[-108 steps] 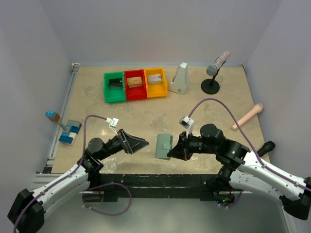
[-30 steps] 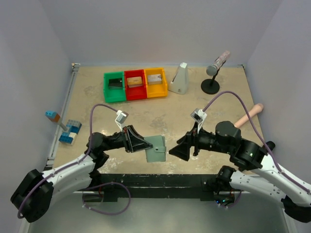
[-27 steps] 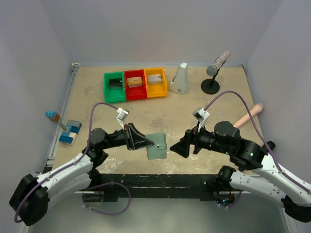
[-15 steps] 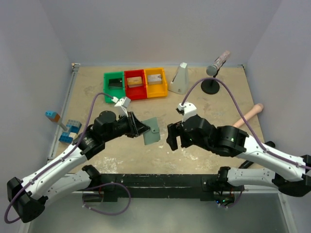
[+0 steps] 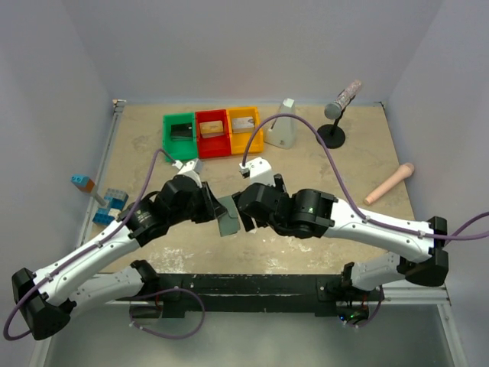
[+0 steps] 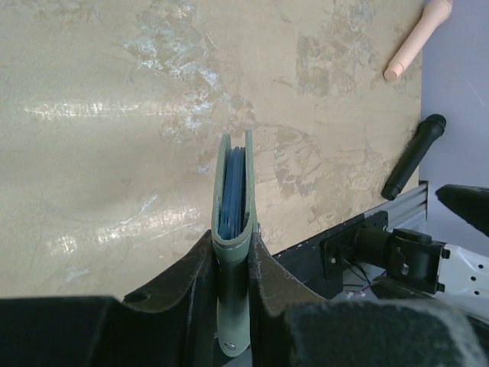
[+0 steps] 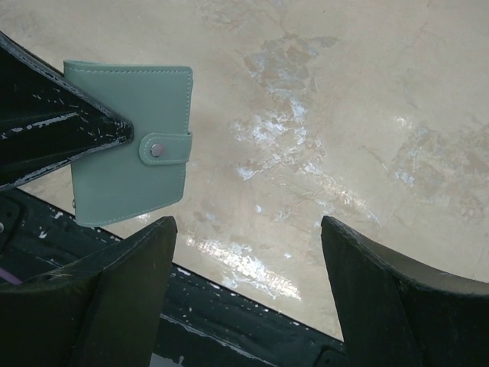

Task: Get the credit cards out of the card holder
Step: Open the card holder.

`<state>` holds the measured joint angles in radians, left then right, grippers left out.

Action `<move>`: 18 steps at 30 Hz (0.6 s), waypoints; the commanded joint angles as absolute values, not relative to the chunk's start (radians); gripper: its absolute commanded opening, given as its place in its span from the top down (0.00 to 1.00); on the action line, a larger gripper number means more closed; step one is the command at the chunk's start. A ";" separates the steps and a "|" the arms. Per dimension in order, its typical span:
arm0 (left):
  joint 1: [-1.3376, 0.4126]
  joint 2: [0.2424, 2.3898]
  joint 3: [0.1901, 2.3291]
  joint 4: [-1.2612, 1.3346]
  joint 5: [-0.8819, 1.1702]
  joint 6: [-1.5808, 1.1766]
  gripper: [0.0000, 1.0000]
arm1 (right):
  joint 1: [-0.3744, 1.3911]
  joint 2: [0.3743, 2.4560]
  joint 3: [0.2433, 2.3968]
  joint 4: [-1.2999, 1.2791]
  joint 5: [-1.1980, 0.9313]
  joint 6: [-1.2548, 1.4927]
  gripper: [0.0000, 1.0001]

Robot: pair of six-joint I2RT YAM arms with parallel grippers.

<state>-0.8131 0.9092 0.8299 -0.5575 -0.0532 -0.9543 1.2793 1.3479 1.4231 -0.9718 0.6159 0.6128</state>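
Your left gripper (image 6: 231,254) pinches the card holder (image 6: 233,183) aloft, its snap tab (image 7: 164,147) fastened. Your right gripper (image 7: 246,229) gapes wide, holder at its ten o'clock; tugging that tab could pull it free.

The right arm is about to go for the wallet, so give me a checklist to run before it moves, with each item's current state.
1. Is the left gripper clamped on the card holder: ok, pinched at one end and held above the table.
2. Is the snap tab undone: not ok, it is fastened.
3. Is the right gripper open: ok, jaws wide.
4. Is the snap tab between the right fingers: not ok, the holder lies off to one side of the gap.
5. Are the credit cards in sight: cannot tell, only blue pocket edges show.
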 commanded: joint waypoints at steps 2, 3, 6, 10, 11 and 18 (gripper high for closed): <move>-0.819 0.917 0.900 -0.598 -0.029 -1.077 1.00 | 1.295 1.374 1.477 -0.937 0.643 0.655 0.22; -0.819 0.917 0.899 -0.598 -0.020 -1.091 1.00 | 1.298 1.381 1.477 -0.930 0.640 0.657 0.22; -0.819 0.922 0.900 -0.598 -0.005 -1.124 1.00 | 1.307 1.400 1.485 -0.907 0.629 0.644 0.25; -0.819 0.919 0.903 -0.609 0.046 -1.152 1.00 | 1.319 1.431 1.503 -0.904 0.618 0.623 0.25; -0.819 0.919 0.904 -0.609 0.052 -1.157 1.00 | 1.321 1.439 1.506 -0.902 0.612 0.618 0.26; -0.819 0.899 0.899 -0.615 0.069 -1.195 1.00 | 1.335 1.470 1.508 -0.900 0.597 0.614 0.31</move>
<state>-0.8143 0.9226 0.8562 -0.6243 0.0322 -1.1477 1.3224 1.4662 1.4700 -0.9230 0.5991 0.6155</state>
